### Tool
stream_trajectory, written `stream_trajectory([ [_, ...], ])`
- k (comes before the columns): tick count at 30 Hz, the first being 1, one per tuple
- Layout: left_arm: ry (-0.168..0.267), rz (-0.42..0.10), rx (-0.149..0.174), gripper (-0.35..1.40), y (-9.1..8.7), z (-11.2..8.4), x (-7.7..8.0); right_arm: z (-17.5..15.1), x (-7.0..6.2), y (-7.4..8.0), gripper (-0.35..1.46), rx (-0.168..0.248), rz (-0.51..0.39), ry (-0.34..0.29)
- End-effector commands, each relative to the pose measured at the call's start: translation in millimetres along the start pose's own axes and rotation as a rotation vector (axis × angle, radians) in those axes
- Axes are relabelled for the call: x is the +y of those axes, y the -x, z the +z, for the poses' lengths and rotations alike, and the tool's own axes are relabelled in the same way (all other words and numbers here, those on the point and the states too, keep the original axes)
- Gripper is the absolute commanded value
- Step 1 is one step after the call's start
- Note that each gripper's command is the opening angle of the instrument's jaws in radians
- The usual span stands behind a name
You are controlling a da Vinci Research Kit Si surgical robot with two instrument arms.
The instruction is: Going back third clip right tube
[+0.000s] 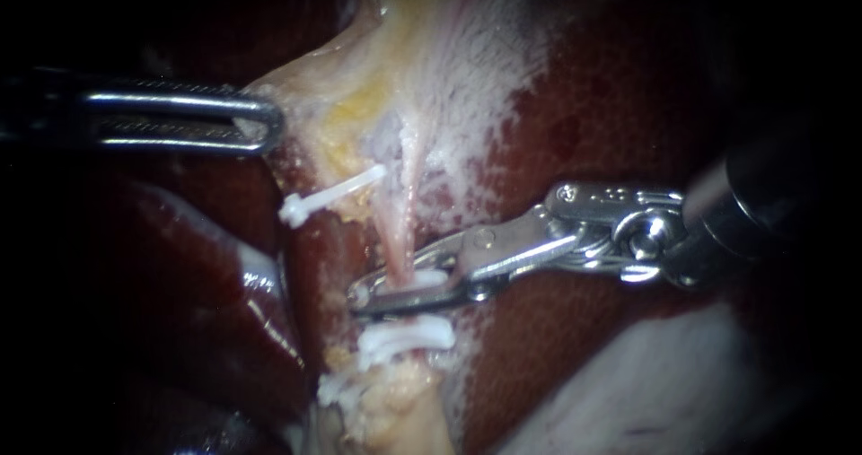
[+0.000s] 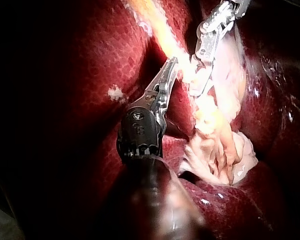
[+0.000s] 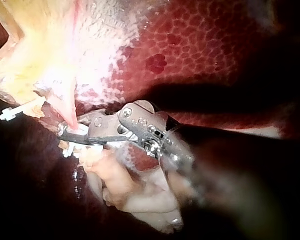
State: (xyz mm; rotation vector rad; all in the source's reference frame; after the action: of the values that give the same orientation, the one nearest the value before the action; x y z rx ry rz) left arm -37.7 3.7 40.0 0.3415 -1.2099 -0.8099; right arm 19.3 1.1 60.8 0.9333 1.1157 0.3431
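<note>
A thin pink tube point(image 1: 400, 231), the right one, runs down from the pale yellow gallbladder tissue point(image 1: 395, 78). My right instrument point(image 1: 377, 292) comes in from the right and its jaws straddle this tube, closed on a white clip point(image 1: 424, 281) that sits across it. The right wrist view shows the same hold point(image 3: 70, 132), with the white clip point(image 3: 81, 131) between the jaws. Just below, two more white clips point(image 1: 404, 340) cross the tube. My left instrument point(image 1: 260, 125) is shut on the pale edge of the gallbladder tissue and holds it to the left; it shows in the left wrist view too point(image 2: 171, 67).
Another white clip point(image 1: 328, 195) sits on a tube left of the right one and sticks out sideways. Dark red liver point(image 1: 628, 105) surrounds the field. Frayed yellow-white tissue point(image 1: 395, 406) hangs below the clips. A pale patch point(image 1: 646, 392) lies at the lower right.
</note>
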Motion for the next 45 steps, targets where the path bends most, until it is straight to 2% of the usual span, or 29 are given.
stream_trajectory([
  [1,-0.002,0.000,0.000,-0.35,0.0,0.0,0.0,0.0,0.0,0.0,-0.35,0.000,0.000,0.000],
  [11,-0.001,0.000,0.000,-0.35,-0.1,0.1,0.0,0.0,0.0,0.0,-0.35,0.000,0.000,0.000],
  [13,-0.001,0.000,0.000,-0.35,-0.1,0.1,-0.1,0.0,0.1,0.1,-0.12,0.000,-0.001,0.000],
  [17,0.000,0.000,0.000,-0.35,0.0,0.0,-0.2,0.0,0.5,0.3,0.16,0.000,-0.001,0.002],
  [22,0.000,0.000,0.000,-0.35,0.0,0.0,-0.2,-0.1,1.1,0.3,0.42,0.002,-0.019,0.012],
  [25,0.000,0.000,0.000,-0.35,0.0,0.0,-0.2,-0.1,1.6,0.2,0.49,0.000,-0.048,0.013],
  [37,-0.002,0.000,0.000,-0.35,0.1,0.0,-0.4,0.0,1.9,0.1,0.58,0.004,-0.119,0.041],
  [45,-0.002,0.000,0.000,-0.35,0.0,-0.1,-0.4,-1.7,1.1,1.0,0.60,0.007,-0.145,0.058],
])
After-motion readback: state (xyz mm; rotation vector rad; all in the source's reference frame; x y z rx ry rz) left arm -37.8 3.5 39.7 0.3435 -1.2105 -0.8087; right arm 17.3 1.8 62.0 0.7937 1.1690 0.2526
